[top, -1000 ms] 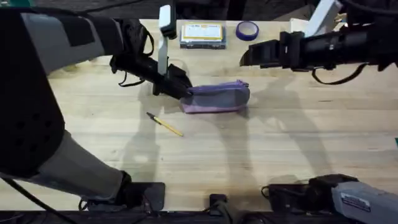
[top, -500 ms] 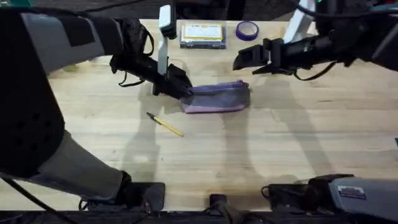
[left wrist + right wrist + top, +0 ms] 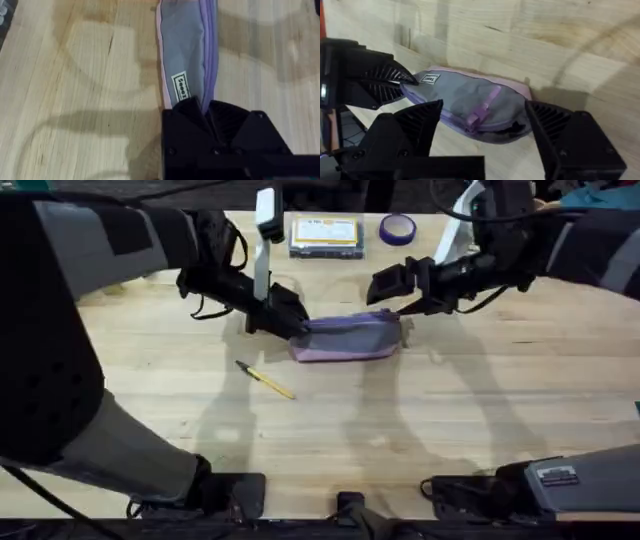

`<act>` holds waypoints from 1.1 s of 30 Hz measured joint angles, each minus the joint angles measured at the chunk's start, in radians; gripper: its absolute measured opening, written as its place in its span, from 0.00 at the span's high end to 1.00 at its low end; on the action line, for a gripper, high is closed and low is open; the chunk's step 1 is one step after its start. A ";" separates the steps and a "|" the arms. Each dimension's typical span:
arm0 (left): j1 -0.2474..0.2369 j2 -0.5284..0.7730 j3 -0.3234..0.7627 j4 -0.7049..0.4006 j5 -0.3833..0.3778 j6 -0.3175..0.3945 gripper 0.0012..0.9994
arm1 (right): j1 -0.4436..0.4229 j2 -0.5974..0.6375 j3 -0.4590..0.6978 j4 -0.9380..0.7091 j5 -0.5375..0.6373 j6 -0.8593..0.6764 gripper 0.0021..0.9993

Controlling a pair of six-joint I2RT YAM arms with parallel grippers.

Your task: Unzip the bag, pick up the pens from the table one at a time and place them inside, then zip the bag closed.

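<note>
Table (image 3: 330, 430) of pale joined planks carries everything. Left arm reaches in from the lower left; left gripper (image 3: 292, 321) is clamped on the left end of the bag (image 3: 347, 337), jaws closed tight over the fabric by the small label, seen close in the left wrist view, bag (image 3: 182, 47). Probably pinning that end so the pouch won't slide when the zipper gets pulled. Right arm comes in from the right; right gripper (image 3: 390, 284) hangs just over the far right end of the bag, jaws spread wide and holding nothing. In the right wrist view, bag (image 3: 470, 102) lies between the two fingers (image 3: 415, 125) but farther off, purple zipper tab (image 3: 482, 111) about centred in the gap, not touched yet. Zipper looks mostly shut; can't tell about the dark bit at the near edge. Pen (image 3: 265, 380), yellow with dark tip, lies loose on the table near-left of the bag, apart from both grippers.
</note>
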 joint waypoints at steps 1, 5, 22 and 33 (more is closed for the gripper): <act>0.000 0.000 0.000 0.000 0.000 0.000 0.96 | 0.003 0.005 0.000 0.000 0.000 0.001 0.00; 0.000 0.000 0.000 0.000 0.000 0.000 0.96 | 0.023 0.007 0.000 0.002 0.000 0.005 0.00; 0.000 0.000 0.000 -0.001 -0.004 0.000 0.96 | 0.046 0.007 0.000 0.002 0.034 0.005 0.64; 0.000 0.000 0.000 -0.001 -0.003 0.000 0.96 | 0.046 0.007 0.000 0.003 0.015 0.012 0.96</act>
